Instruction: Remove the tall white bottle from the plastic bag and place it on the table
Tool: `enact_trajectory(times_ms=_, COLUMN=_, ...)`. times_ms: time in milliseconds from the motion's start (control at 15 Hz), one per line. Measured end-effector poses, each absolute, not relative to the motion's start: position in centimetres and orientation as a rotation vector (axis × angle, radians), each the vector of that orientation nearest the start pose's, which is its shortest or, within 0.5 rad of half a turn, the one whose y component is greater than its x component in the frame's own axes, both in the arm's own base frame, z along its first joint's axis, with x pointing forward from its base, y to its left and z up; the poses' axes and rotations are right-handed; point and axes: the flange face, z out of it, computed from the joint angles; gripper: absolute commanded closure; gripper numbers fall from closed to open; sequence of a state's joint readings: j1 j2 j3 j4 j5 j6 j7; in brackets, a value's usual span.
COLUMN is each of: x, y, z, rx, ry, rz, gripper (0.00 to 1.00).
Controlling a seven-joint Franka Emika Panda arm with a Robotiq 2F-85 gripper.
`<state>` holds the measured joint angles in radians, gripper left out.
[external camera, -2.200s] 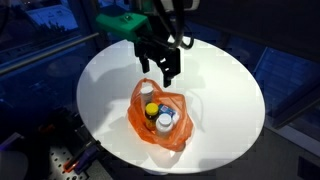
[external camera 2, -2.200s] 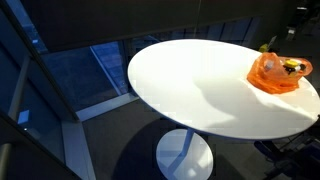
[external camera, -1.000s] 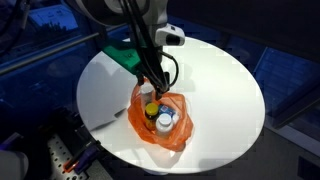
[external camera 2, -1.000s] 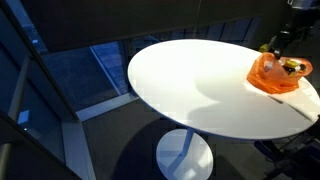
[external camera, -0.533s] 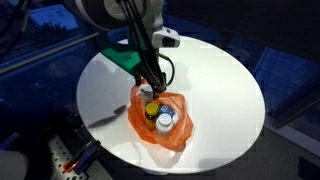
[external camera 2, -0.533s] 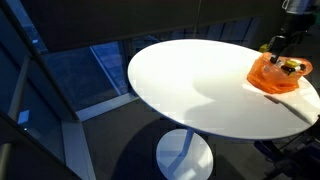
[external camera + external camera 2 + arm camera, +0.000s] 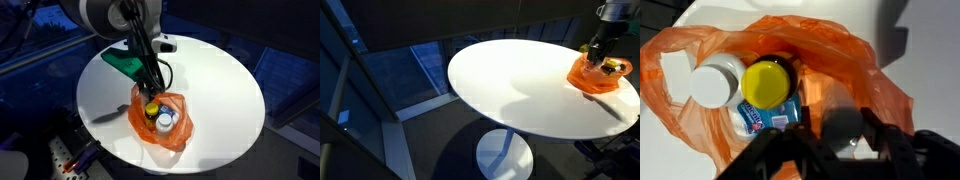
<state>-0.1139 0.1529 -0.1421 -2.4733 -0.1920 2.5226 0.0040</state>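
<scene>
An orange plastic bag (image 7: 162, 122) lies open on the round white table (image 7: 225, 85), and shows near the table's far edge in an exterior view (image 7: 592, 75). In the wrist view, the tall white bottle (image 7: 843, 128) looks like a grey, shadowed cylinder standing in the bag (image 7: 830, 45). My gripper (image 7: 841, 119) reaches down into the bag, its black fingers (image 7: 876, 128) closing in on both sides of that bottle. In both exterior views the arm comes down from above, and the gripper (image 7: 150, 92) (image 7: 595, 52) hides the bottle.
Other bottles share the bag: a white-capped one (image 7: 718, 83) and a yellow-capped one (image 7: 767, 83) above a blue label. The table (image 7: 510, 85) stands on one pedestal, with dark floor all round it.
The gripper has come lower into the bag's mouth. Its fingers have closed in from wide open toward the tall bottle. The bag and the other bottles have not moved.
</scene>
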Motion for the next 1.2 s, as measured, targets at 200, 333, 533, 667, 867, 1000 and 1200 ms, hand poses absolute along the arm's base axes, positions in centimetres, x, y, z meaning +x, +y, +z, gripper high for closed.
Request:
enact_trajectory(times_ms=200, x=45.5, y=-11.9, z=22.9, rx=-3.245, ry=0.166, rz=0.178, gripper=0.89)
enact_trajectory(times_ms=333, x=45.9, y=-12.1, z=23.8, rx=-3.249, ry=0.181, rz=0.159, gripper=0.89)
enact_trajectory(times_ms=533, x=46.4, y=-12.4, z=26.7, rx=-3.265, ry=0.194, rz=0.140, gripper=0.89)
enact_trajectory(times_ms=667, x=46.7, y=-12.2, z=29.1, rx=-3.272, ry=0.198, rz=0.118, gripper=0.89)
enact_trajectory(times_ms=867, x=47.3, y=-10.9, z=32.8, rx=-3.282, ry=0.168, rz=0.063, gripper=0.89)
enact_trajectory(times_ms=1000, x=47.6, y=-9.4, z=34.7, rx=-3.289, ry=0.124, rz=0.019, gripper=0.89)
enact_trajectory(times_ms=1200, x=48.2, y=-6.4, z=36.9, rx=-3.286, ry=0.042, rz=-0.053, gripper=0.89)
